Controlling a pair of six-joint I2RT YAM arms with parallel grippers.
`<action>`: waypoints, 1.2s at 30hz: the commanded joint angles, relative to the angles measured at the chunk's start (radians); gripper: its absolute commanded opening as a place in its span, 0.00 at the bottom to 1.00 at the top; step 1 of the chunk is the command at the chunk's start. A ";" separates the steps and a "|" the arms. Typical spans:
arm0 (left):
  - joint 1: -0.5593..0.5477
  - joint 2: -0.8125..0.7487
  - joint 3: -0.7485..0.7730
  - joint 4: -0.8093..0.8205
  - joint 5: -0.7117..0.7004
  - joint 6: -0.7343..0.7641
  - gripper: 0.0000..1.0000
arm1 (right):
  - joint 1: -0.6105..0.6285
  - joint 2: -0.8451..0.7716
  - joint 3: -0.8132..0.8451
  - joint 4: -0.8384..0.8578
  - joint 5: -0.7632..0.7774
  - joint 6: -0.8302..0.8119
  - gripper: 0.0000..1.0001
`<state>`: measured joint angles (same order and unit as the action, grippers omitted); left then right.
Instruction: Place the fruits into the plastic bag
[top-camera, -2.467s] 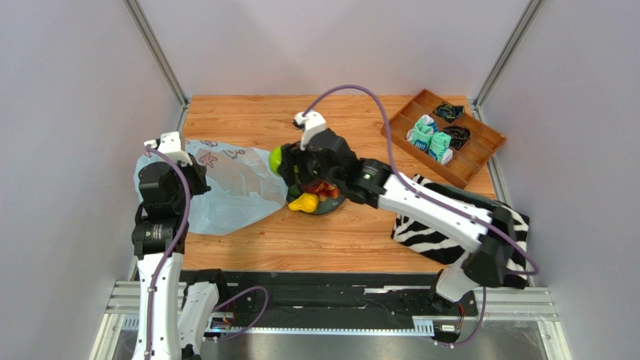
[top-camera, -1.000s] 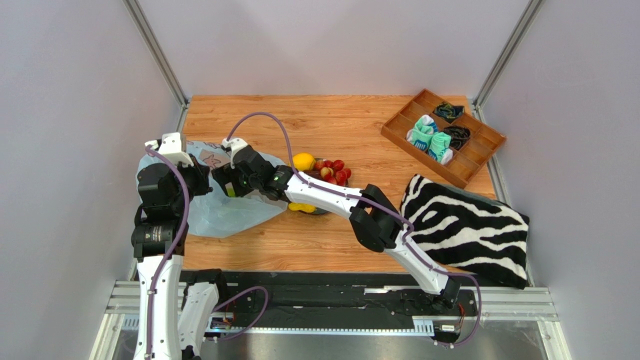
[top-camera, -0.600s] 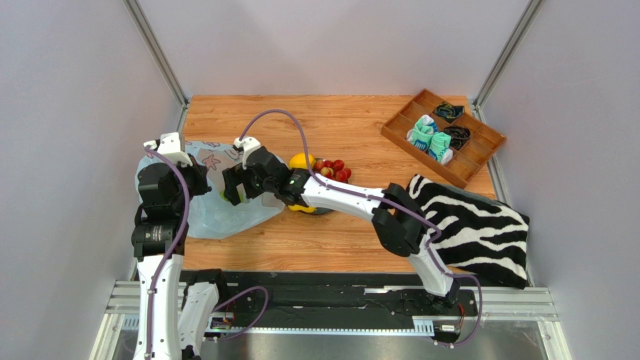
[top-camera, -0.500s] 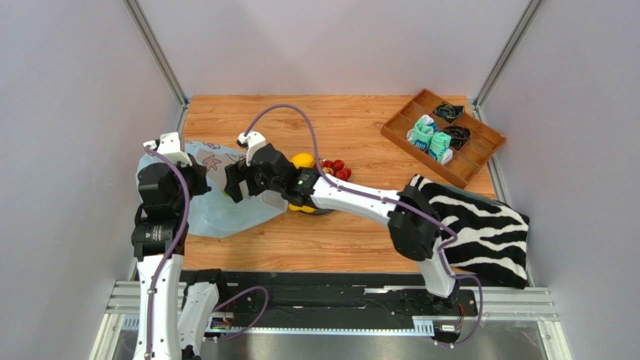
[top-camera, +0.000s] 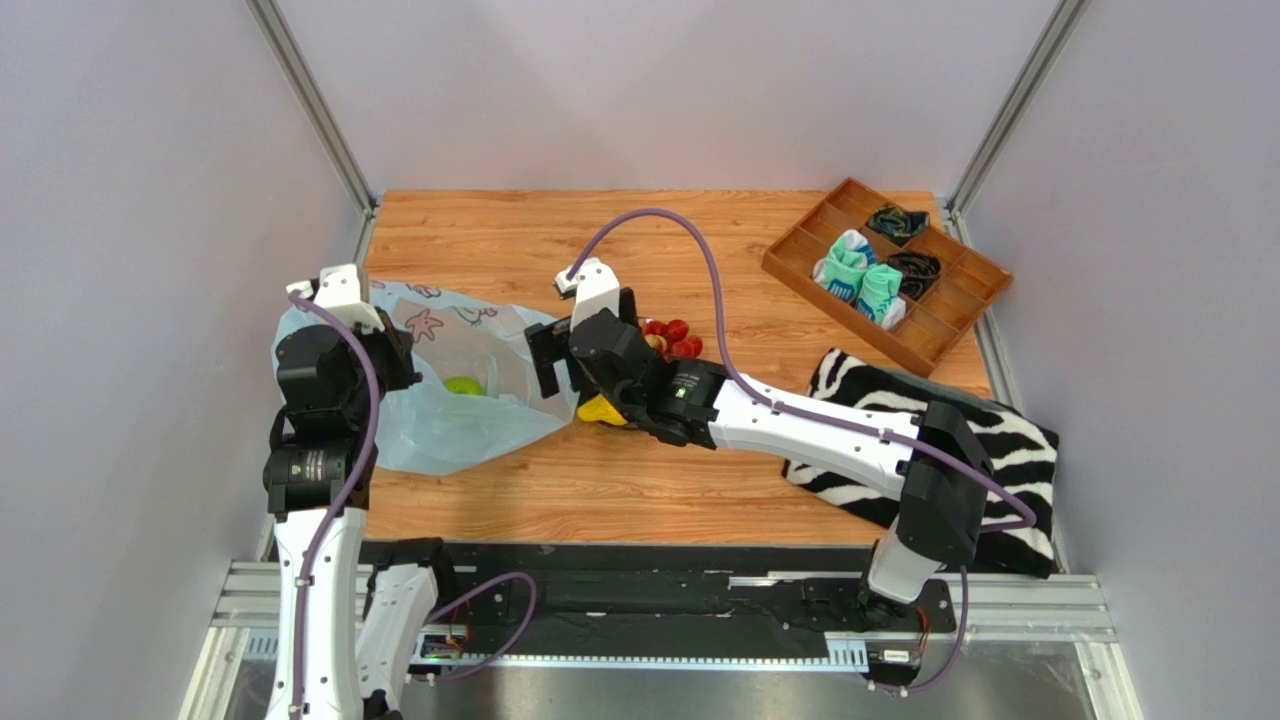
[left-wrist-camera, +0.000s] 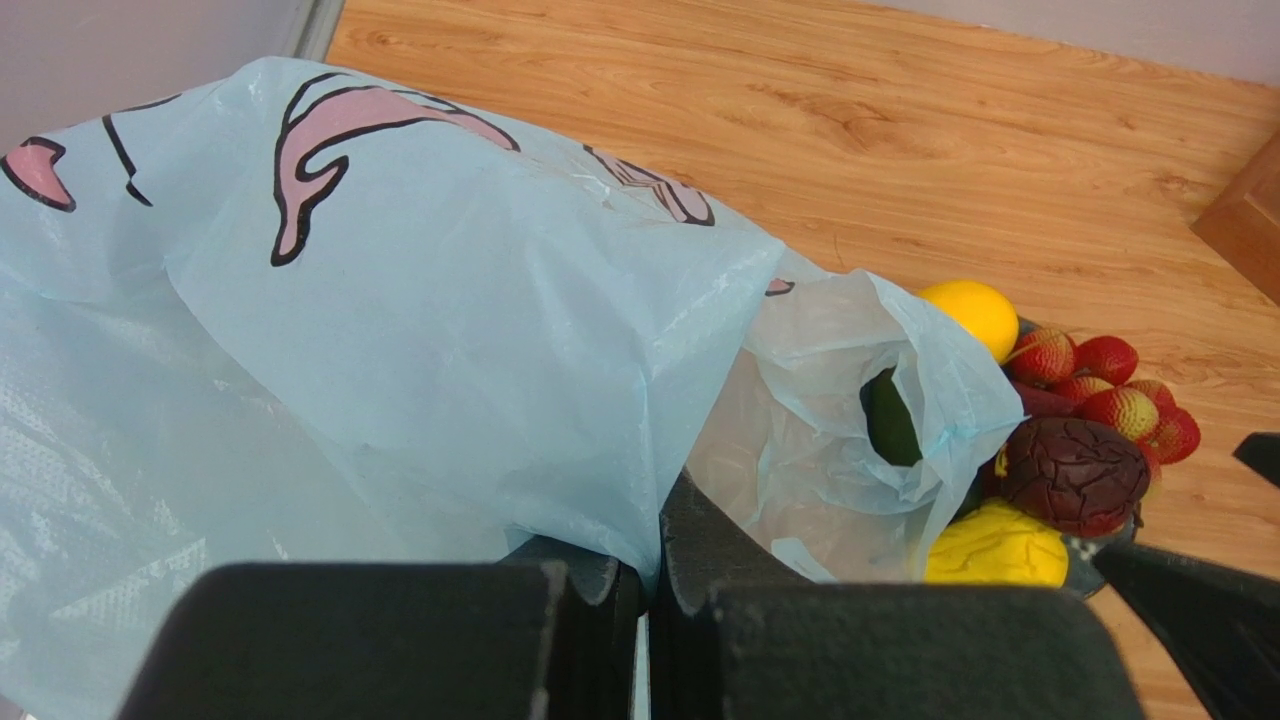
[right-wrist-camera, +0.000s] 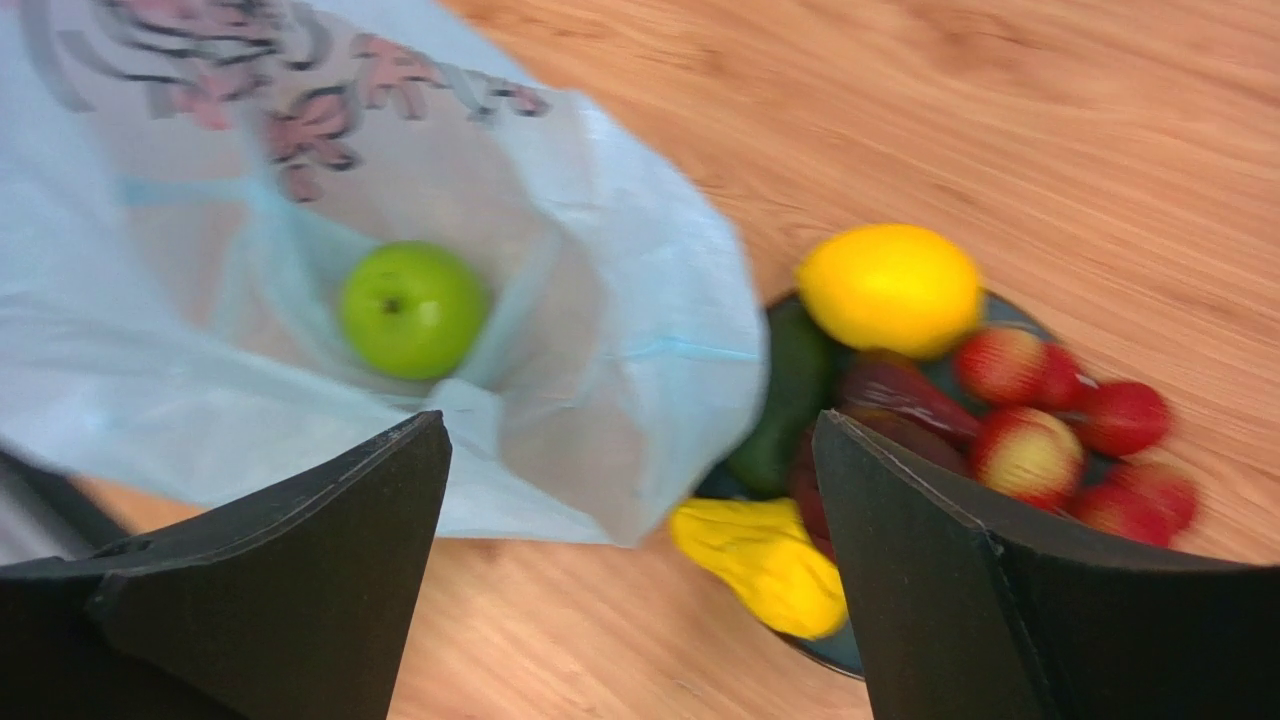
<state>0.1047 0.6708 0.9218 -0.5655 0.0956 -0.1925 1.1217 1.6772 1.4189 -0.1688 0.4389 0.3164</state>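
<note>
The pale blue plastic bag lies at the left of the table with its mouth towards the plate. My left gripper is shut on the bag's upper edge and holds the mouth up. A green apple lies inside the bag, also visible from above as the apple. My right gripper is open and empty, hovering between the bag's mouth and the plate. On the plate are a lemon, a yellow pear, a dark green fruit, a dark red-purple fruit and several small red ones.
A wooden compartment tray with folded socks stands at the back right. A zebra-striped cloth lies at the right, with my right arm reaching across it. Grey walls close the table on three sides.
My right gripper has drawn back out of the bag's mouth towards the plate, empty. The green apple stays inside the bag. The left gripper has not moved.
</note>
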 joint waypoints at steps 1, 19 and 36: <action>-0.002 -0.004 0.008 0.013 0.004 -0.008 0.00 | -0.002 -0.005 0.020 -0.151 0.320 -0.013 0.98; -0.002 0.000 0.002 0.018 0.012 -0.012 0.00 | -0.059 0.127 0.129 -0.368 0.255 0.049 1.00; -0.002 0.004 0.002 0.018 0.024 -0.013 0.00 | -0.074 0.211 0.150 -0.344 0.190 0.012 0.99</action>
<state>0.1047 0.6743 0.9218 -0.5652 0.1078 -0.1955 1.0538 1.8660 1.5208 -0.5346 0.6338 0.3450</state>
